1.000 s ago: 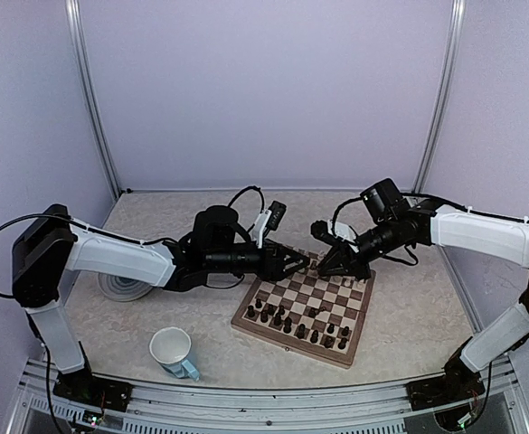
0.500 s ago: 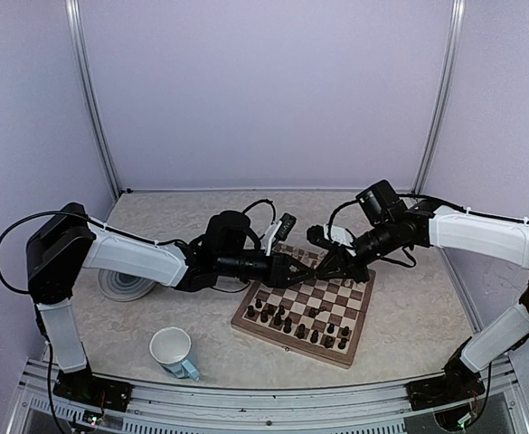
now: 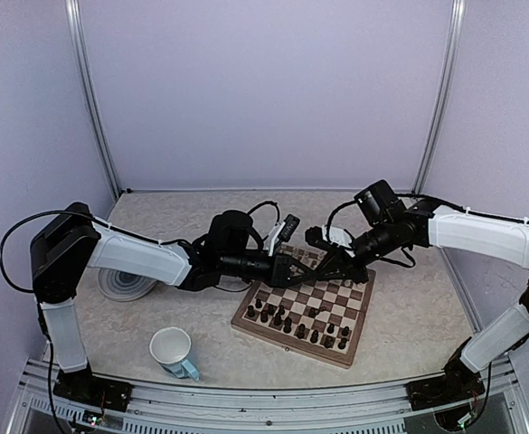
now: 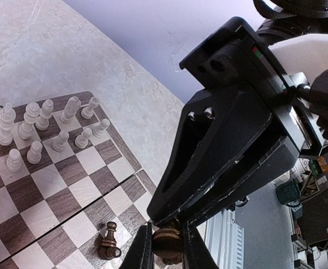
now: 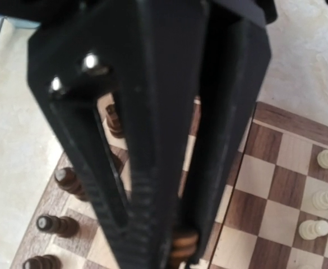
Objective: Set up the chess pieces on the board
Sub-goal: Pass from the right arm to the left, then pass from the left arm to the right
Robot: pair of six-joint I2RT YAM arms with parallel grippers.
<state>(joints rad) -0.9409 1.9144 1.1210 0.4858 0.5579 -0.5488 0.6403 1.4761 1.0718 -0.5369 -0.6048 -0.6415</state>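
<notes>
Left arm: stretched rightward, pincer (image 3: pixel 297 269) nipped on dark piece (image 4: pixel 167 245). Right arm: stretched leftward, pincer (image 3: pixel 322 269) closed, tips meeting left's.

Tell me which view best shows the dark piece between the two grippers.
Left wrist: the dark piece sits plainly clamped in the left gripper. Right wrist shows only part of it, low in the right gripper; the top external view leaves it too small to make out.

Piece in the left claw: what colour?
Dark brown piece, pinched in the left claw; left wrist view shows it best.
</notes>
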